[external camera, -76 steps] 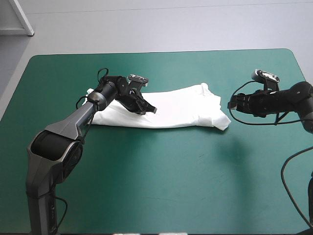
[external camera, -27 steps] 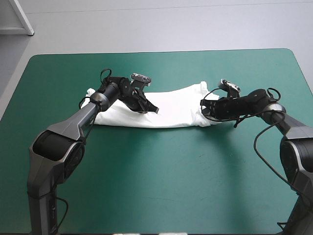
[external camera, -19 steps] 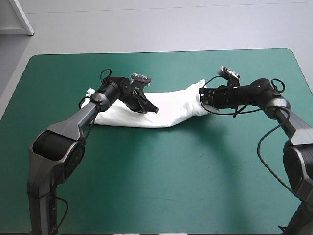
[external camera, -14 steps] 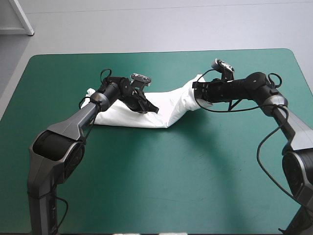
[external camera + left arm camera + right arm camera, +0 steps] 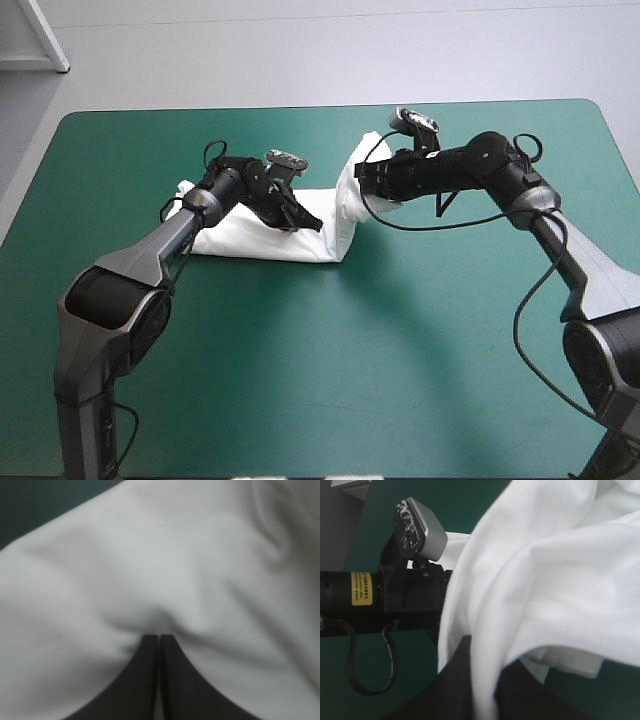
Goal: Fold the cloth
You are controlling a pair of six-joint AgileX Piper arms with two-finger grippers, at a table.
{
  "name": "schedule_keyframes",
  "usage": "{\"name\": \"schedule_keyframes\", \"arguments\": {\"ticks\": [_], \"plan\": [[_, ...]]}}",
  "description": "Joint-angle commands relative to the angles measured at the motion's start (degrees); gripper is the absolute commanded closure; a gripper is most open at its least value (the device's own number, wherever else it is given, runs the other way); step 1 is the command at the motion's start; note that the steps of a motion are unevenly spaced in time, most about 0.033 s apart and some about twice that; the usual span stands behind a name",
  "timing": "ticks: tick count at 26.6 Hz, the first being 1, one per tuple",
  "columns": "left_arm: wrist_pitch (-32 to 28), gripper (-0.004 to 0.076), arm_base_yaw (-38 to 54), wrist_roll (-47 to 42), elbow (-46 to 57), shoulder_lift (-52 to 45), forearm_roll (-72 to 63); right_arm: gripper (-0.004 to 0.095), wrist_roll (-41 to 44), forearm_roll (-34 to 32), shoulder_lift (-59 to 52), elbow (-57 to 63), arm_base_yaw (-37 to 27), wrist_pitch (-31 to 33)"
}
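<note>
The T-shirt [image 5: 245, 240], already a long band in the far middle of the teal-green cover [image 5: 320, 380], seems half way through its cross fold: the right gripper [image 5: 366, 182] pinches its raised right end, the left gripper [image 5: 306, 222], closed tight, presses its middle, and laying the end down remains.

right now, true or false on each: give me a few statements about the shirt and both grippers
1. The right gripper holds one end of the T-shirt raised off the teal-green cover. True.
2. The left gripper is wide open. False: its fingers meet at the tips, against the T-shirt.
3. The whole T-shirt lies flat. False: the end at the right gripper hangs in the air.
4. The two grippers are apart, not touching. True.
</note>
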Motion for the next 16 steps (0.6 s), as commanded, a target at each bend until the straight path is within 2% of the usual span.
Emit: {"name": "schedule_keyframes", "arguments": {"ticks": [1, 6, 11, 13, 16], "plan": [[-0.52, 0.0705, 1.16, -0.49, -1.09, -6.63, 2.45, 0.0921, 0.22, 1.04, -2.99, -2.03, -0.09, -1.46], [2.76, 0.0705, 2.27, -1.95, -2.38, -13.13, 6.75, 0.0921, 0.35, 1.04, -2.99, -2.03, 0.18, -2.16], [13.26, 0.0705, 3.57, -3.58, -4.04, -17.7, 14.31, 0.0921, 0.22, 0.99, -2.15, -4.33, 2.08, -2.57], [19.55, 0.0705, 4.4, -7.1, -3.77, -19.28, 23.28, 0.0921, 0.22, 0.74, -0.11, -8.25, 4.22, -2.45], [21.54, 0.0705, 4.54, -10.19, -3.07, -21.87, 31.49, 0.0921, 1.78, 0.42, 4.68, -16.82, 7.35, -0.46]]}}
